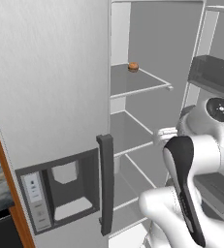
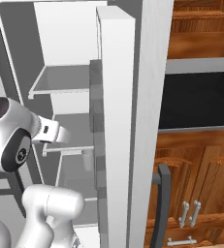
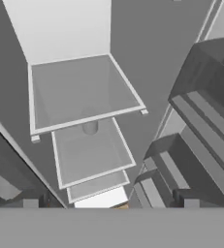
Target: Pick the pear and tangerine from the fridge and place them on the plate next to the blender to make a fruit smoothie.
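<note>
**At the open fridge: fruit not yet collected**

Nearest, the arm [image 1: 191,160] reaches between the shelves; the jaws' state cannot be told. Farther in, a tangerine [image 1: 133,67] sits untouched on an upper shelf [image 1: 137,82] of the fridge [image 1: 50,97]. Both picks appear outstanding.

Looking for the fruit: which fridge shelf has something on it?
The upper shelf: a small orange fruit sits near its back. The shelves below look bare.
</note>
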{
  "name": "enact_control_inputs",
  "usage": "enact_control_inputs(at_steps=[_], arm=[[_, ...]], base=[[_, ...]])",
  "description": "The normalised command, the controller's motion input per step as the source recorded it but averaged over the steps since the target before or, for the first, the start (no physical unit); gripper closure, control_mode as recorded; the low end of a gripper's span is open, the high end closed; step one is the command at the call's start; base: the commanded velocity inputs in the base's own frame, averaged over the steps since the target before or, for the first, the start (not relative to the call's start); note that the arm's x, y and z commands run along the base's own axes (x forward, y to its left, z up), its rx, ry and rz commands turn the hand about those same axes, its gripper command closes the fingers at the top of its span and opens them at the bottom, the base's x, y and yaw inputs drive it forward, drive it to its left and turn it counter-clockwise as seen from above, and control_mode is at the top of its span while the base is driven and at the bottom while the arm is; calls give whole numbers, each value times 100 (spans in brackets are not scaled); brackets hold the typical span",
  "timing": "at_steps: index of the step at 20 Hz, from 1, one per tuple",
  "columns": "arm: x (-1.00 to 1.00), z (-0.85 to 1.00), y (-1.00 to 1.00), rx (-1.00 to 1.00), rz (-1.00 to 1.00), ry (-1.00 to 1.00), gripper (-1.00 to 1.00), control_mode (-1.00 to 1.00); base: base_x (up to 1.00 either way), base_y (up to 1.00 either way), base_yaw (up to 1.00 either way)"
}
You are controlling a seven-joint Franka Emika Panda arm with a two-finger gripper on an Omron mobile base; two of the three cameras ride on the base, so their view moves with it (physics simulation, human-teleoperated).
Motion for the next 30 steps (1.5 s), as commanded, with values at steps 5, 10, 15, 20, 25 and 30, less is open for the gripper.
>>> enact_control_inputs(at_steps=[5, 10, 15, 20, 25, 30], arm=[[-9, 64, 1, 0, 0, -33, -100, -100], [0, 80, 14, 0, 0, -15, -100, -100], [0, 83, 19, 0, 1, -1, -100, -100], [4, 23, -6, 3, 8, 0, -100, -100], [54, 0, 0, 0, 0, 0, -100, -100], [86, 0, 0, 0, 0, 0, -100, -100]], base=[[0, 0, 0], [0, 0, 0], [0, 0, 0], [0, 0, 0], [0, 0, 0], [0, 0, 0]])
